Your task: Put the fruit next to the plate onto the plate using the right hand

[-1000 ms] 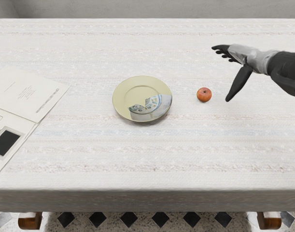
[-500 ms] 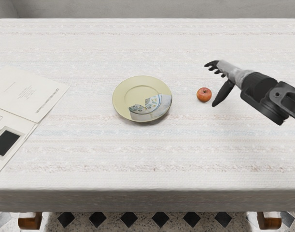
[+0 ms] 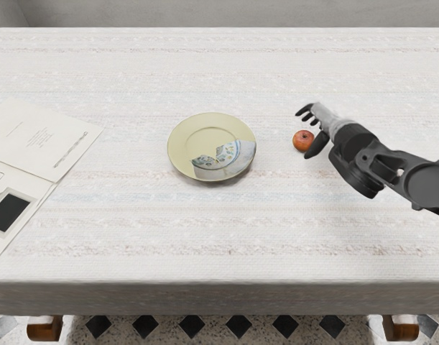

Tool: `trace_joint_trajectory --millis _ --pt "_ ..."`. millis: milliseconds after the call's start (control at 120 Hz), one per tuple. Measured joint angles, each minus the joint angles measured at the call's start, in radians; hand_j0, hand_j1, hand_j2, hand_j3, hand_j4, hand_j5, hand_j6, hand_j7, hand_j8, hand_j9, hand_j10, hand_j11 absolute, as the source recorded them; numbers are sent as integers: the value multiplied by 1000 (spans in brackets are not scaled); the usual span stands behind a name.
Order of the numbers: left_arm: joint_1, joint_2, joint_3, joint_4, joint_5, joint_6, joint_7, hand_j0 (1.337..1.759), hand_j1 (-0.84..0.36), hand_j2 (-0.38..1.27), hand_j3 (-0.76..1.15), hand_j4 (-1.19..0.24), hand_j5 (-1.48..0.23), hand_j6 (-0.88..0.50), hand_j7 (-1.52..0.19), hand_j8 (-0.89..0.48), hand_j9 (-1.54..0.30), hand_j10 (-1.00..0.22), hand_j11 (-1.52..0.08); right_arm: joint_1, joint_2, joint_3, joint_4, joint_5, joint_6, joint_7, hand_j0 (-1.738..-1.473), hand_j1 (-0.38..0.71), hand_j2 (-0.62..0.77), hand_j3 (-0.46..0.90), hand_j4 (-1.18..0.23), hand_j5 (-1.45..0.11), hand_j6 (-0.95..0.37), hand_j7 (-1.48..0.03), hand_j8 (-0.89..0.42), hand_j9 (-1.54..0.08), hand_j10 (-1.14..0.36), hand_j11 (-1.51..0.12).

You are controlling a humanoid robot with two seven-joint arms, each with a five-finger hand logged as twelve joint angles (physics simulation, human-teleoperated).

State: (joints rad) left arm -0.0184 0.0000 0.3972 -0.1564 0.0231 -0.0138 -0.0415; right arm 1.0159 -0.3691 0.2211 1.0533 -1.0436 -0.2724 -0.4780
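Note:
A small red fruit [image 3: 301, 140] lies on the tablecloth a short way right of the shiny gold plate [image 3: 211, 146]. My right hand [image 3: 311, 129] comes in from the right edge and sits right at the fruit's right side. Its fingers [image 3: 307, 112] are spread above and behind the fruit, and the thumb points down beside it. The hand is open and holds nothing. Whether it touches the fruit I cannot tell. The left arm is out of view.
Sheets of paper [image 3: 32, 138] and a page with a black square [image 3: 5, 212] lie at the left edge of the table. The table's front edge [image 3: 219, 287] runs across the bottom of the view.
My right hand has moved left and down toward the fruit, from well to its right to right beside it. The forearm now comes in lower. The fruit and plate have not moved.

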Motion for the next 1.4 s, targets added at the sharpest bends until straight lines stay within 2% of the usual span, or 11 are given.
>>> trace_joint_trajectory --millis 192,600,842,1042,1167,1292,1317,1400 --pt "0 0 0 0 0 0 0 1658 69 47 0 -234 -304 -234 -304 -234 -304 -234 -304 -2 47 -3 -72 -1 -2 7 -1658 52 -65 0 -337 -436 -338 -436 -338 -436 -337 -436" --pt "0 0 0 0 0 0 0 1658 69 47 0 -234 -304 -234 -304 -234 -304 -233 -304 -6 65 -3 -110 10 -24 15 -1658 146 -80 0 -415 -538 -416 -538 -416 -538 -415 -538" --pt "0 0 0 0 0 0 0 1658 69 47 0 -234 -304 -234 -304 -234 -304 -233 -304 -8 98 -4 -161 12 -33 35 -1658 189 -114 0 -418 -554 -423 -548 -419 -554 -418 -554" --pt "0 0 0 0 0 0 0 1658 69 47 0 -234 -304 -234 -304 -234 -304 -233 -304 -10 122 -5 -199 12 -26 49 -1658 196 -87 1 -428 -568 -433 -562 -429 -568 -421 -555" --pt "0 0 0 0 0 0 0 1658 69 47 0 -234 -304 -234 -304 -234 -304 -233 -304 -13 125 -4 -204 9 -25 53 -1656 223 -150 197 -510 -645 -497 -654 -502 -624 -322 -716" --pt "0 0 0 0 0 0 0 1658 69 47 0 -234 -304 -234 -304 -234 -304 -233 -304 -16 127 -3 -205 6 -26 55 -1658 220 -191 248 -598 -722 -451 -752 -505 -709 -309 -737" --pt "0 0 0 0 0 0 0 1658 69 47 0 -234 -304 -234 -304 -234 -304 -233 -304 -17 127 -2 -205 6 -27 55 -1657 225 -192 267 -618 -739 -440 -774 -502 -716 -282 -802" --pt "0 0 0 0 0 0 0 1658 69 47 0 -234 -304 -234 -304 -234 -304 -233 -304 -19 127 -1 -203 7 -29 55 -1658 237 -201 307 -675 -799 -398 -851 -505 -700 -267 -831"
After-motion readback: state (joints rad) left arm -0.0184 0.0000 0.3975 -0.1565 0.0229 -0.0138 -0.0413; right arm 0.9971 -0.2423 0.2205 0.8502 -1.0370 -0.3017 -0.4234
